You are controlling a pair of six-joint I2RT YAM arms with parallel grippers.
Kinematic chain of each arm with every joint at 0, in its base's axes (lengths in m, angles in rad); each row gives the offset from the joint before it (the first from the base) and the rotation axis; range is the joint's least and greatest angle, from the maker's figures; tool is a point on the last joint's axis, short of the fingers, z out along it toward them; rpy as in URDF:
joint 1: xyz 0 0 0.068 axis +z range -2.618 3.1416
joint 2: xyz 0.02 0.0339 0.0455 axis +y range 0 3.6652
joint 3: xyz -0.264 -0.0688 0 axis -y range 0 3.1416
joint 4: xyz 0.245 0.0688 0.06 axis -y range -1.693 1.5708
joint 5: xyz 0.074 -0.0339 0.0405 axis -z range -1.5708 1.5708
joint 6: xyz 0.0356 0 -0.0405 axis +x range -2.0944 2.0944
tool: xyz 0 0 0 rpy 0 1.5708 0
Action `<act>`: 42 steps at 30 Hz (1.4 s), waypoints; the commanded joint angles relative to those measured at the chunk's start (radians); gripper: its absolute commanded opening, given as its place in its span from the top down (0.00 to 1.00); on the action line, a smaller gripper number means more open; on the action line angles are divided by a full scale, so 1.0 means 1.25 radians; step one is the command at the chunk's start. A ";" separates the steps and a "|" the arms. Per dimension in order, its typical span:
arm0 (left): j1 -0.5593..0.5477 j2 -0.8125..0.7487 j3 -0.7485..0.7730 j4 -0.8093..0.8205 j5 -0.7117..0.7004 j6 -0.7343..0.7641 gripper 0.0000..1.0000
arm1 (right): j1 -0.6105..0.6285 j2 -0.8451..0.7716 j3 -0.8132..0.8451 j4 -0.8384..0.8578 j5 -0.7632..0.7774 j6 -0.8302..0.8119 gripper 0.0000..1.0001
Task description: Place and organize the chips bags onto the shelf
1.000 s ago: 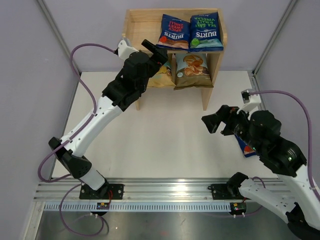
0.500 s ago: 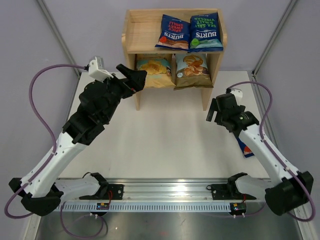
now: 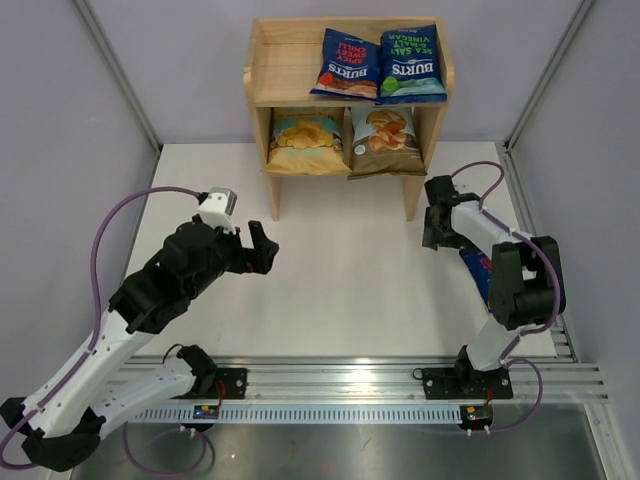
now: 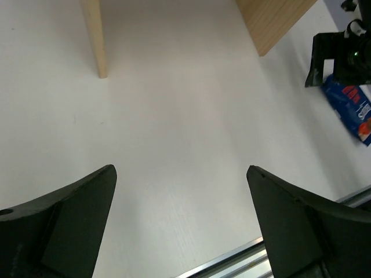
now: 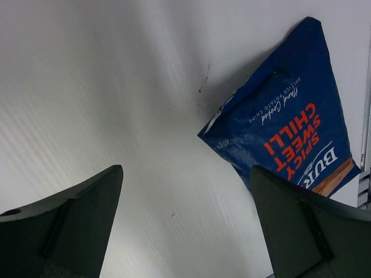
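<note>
The wooden shelf (image 3: 270,70) stands at the back of the table. Two dark-blue Burts chips bags (image 3: 346,62) (image 3: 412,64) lie on its top tier. On the lower tier sit a yellow bag (image 3: 305,140) and a light-blue and brown bag (image 3: 385,133). A third Burts bag (image 5: 290,127), red-lettered, lies flat on the table at the right (image 3: 478,272). My right gripper (image 5: 185,226) hangs open just left of that bag (image 3: 436,228), touching nothing. My left gripper (image 3: 262,250) is open over bare table (image 4: 181,231).
In the left wrist view, a shelf leg (image 4: 94,35) and the shelf's right side panel (image 4: 275,20) stand ahead, with the right gripper (image 4: 339,52) beyond. Grey walls close in left and right. A metal rail (image 3: 340,378) runs along the near edge.
My left arm has pulled back from the shelf's lower tier to the left middle of the table. My right arm has reached out to beside the shelf's right leg.
</note>
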 commanded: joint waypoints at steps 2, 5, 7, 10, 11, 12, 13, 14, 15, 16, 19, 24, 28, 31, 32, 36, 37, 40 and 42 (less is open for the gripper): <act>0.000 -0.075 -0.029 -0.084 0.033 0.092 0.01 | -0.022 0.060 0.044 0.033 0.055 -0.052 0.02; 0.000 -0.122 -0.071 -0.098 0.055 0.122 0.01 | -0.025 0.101 0.034 0.055 0.107 -0.062 0.03; 0.000 -0.148 -0.105 -0.082 0.024 0.129 0.01 | -0.028 0.131 0.043 0.043 0.147 -0.068 0.04; 0.000 -0.172 -0.170 -0.046 0.010 0.107 0.01 | -0.038 0.174 0.049 0.038 0.163 -0.074 0.05; -0.001 -0.173 -0.173 -0.046 0.028 0.106 0.01 | -0.043 0.185 0.048 0.037 0.168 -0.071 0.07; -0.001 -0.181 -0.169 -0.047 0.025 0.108 0.01 | -0.044 0.189 0.045 0.049 0.175 -0.073 0.08; -0.001 -0.187 -0.171 -0.047 0.025 0.108 0.01 | -0.048 0.190 0.043 0.056 0.176 -0.075 0.10; -0.001 -0.193 -0.172 -0.046 0.012 0.106 0.01 | -0.051 0.200 0.042 0.056 0.175 -0.079 0.16; -0.001 -0.199 -0.175 -0.047 0.007 0.104 0.01 | -0.061 0.203 0.041 0.055 0.175 -0.081 0.20; -0.003 -0.213 -0.175 -0.047 0.009 0.104 0.01 | -0.065 0.206 0.039 0.049 0.176 -0.081 0.25; -0.012 -0.235 -0.179 -0.044 0.005 0.104 0.01 | -0.068 0.212 0.034 0.038 0.173 -0.076 0.35; -0.014 -0.240 -0.180 -0.044 0.003 0.104 0.01 | -0.068 0.209 0.042 0.027 0.153 -0.064 0.53; -0.014 -0.232 -0.179 -0.045 -0.001 0.104 0.01 | -0.068 0.198 0.047 0.009 0.140 -0.046 0.74; -0.015 -0.226 -0.178 -0.046 -0.004 0.104 0.01 | -0.067 0.163 0.042 0.004 0.137 -0.032 0.90; -0.015 -0.223 -0.178 -0.047 -0.005 0.104 0.01 | -0.067 0.151 0.034 0.004 0.132 -0.025 0.92; -0.015 -0.215 -0.174 -0.050 -0.015 0.104 0.01 | -0.066 0.072 0.009 0.009 0.115 -0.004 1.00; -0.015 -0.214 -0.174 -0.050 -0.018 0.104 0.01 | -0.064 0.053 0.003 0.012 0.094 0.000 1.00; -0.014 -0.203 -0.168 -0.054 -0.026 0.107 0.01 | -0.049 -0.037 -0.021 0.010 0.064 0.010 1.00; -0.014 -0.198 -0.164 -0.054 -0.028 0.108 0.01 | -0.038 -0.104 -0.029 0.001 0.043 0.021 1.00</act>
